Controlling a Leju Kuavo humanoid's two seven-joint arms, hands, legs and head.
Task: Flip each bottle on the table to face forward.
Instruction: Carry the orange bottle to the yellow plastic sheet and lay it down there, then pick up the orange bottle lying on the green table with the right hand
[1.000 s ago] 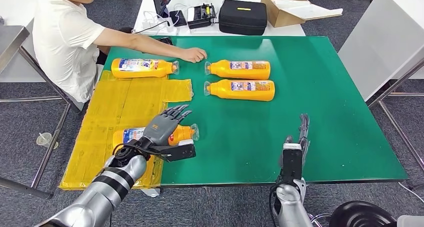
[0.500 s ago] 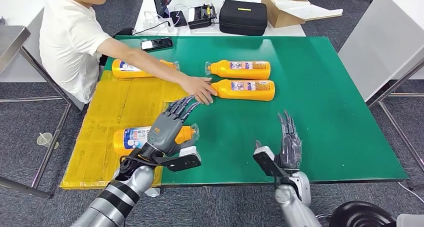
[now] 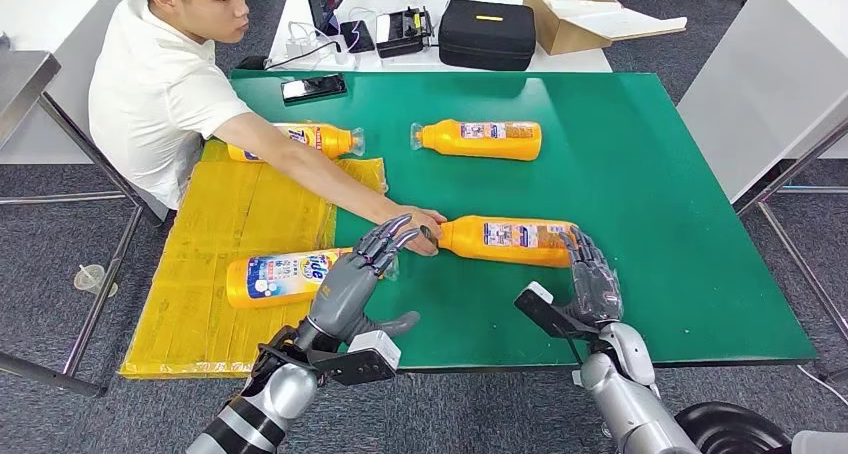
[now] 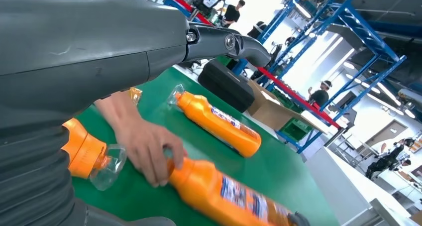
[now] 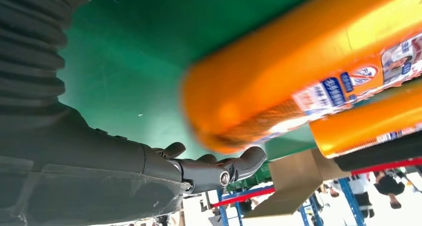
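From the head view, a green table [image 3: 660, 174] stands on grey carpet, with a yellow sheet [image 3: 230, 234] covering its left part and hanging past the edge. Four orange bottles lie on their sides: one on the yellow sheet [image 3: 285, 276] near the robot, one at the far left [image 3: 300, 139] partly behind a person's arm, one at the far middle [image 3: 480, 139], and the nearest bottle [image 3: 505, 241] on the green surface, its neck held by the person's hand [image 3: 425, 224]. The left hand [image 3: 350, 284] hovers over the cap end of the bottle on the sheet, fingers spread apart and holding nothing. The right hand [image 3: 592, 279] is just at the base of the nearest bottle, fingers apart; whether they touch it cannot be told. Beyond the table a white bench carries a black case [image 3: 487, 34], a cardboard box [image 3: 570, 12] and small electronics, and a phone [image 3: 314, 87] lies on the green corner. In the left wrist view the person's hand [image 4: 147, 146] grips the blurred bottle's neck [image 4: 224, 196], another bottle [image 4: 219, 124] lies behind it, and blue shelving and distant people fill the hall. In the right wrist view the blurred orange bottle base [image 5: 278, 81] sits just beyond the extended fingers [image 5: 219, 169] over green tabletop.
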